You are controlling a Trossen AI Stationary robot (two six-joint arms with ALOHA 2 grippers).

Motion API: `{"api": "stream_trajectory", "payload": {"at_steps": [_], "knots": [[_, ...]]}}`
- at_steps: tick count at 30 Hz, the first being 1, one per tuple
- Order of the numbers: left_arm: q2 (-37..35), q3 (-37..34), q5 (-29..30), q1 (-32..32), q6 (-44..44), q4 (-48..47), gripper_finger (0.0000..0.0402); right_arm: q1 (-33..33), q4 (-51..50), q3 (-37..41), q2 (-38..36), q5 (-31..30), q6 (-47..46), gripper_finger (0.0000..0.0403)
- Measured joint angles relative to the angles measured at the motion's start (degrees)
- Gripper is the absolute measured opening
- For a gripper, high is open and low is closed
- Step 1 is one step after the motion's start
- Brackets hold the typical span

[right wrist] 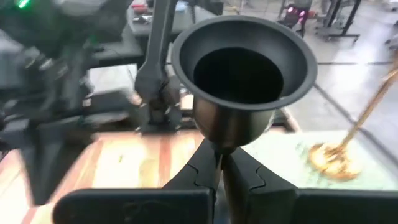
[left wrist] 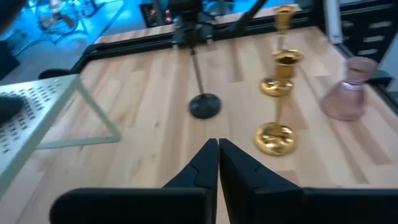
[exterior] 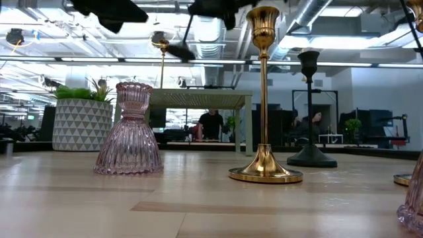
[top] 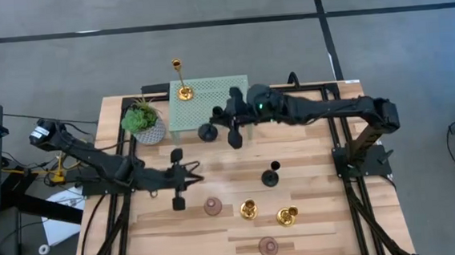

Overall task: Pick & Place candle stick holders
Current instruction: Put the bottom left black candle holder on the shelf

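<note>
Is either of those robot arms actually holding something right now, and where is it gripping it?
Yes. The right gripper holds a black candle holder by its thin stem, just under the cup. The left gripper is shut with nothing in it.

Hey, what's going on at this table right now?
The right gripper is shut on a black candle holder, carrying it beside the green perforated stand, where one gold holder already sits. The left gripper hangs shut and empty over the table. Another black holder, two gold and two pink ones wait there.
</note>
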State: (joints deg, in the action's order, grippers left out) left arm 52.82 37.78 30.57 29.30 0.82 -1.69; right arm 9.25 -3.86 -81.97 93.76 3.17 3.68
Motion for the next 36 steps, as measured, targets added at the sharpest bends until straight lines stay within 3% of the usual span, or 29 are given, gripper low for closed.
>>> {"api": "stream_trajectory", "payload": {"at_steps": [5, 10, 16, 29, 36], "knots": [[0.0, 0.0, 9.4, 7.3, 0.8, -1.9, 0.0006, 4.3, -4.5, -5.8, 0.0, 0.4, 0.9, 0.0000], [0.0, 0.0, 18.5, 13.5, 1.6, -3.3, 0.0006, 8.5, -5.7, -6.7, 1.7, 4.3, -0.6, 0.0000], [0.0, 0.0, 19.1, 16.2, 4.9, -3.3, 0.0006, 11.5, -4.9, -9.9, 7.5, 7.5, -2.0, 0.0000], [1.8, 0.0, 19.1, 20.3, 8.5, -3.5, 0.0004, 17.4, -24.2, -36.6, 22.5, 7.7, 1.2, 0.0000], [1.9, 0.0, 19.4, 20.5, 8.5, -3.4, 0.0004, 18.6, -27.6, -39.7, 27.2, 8.2, 1.0, 0.0000]]}}
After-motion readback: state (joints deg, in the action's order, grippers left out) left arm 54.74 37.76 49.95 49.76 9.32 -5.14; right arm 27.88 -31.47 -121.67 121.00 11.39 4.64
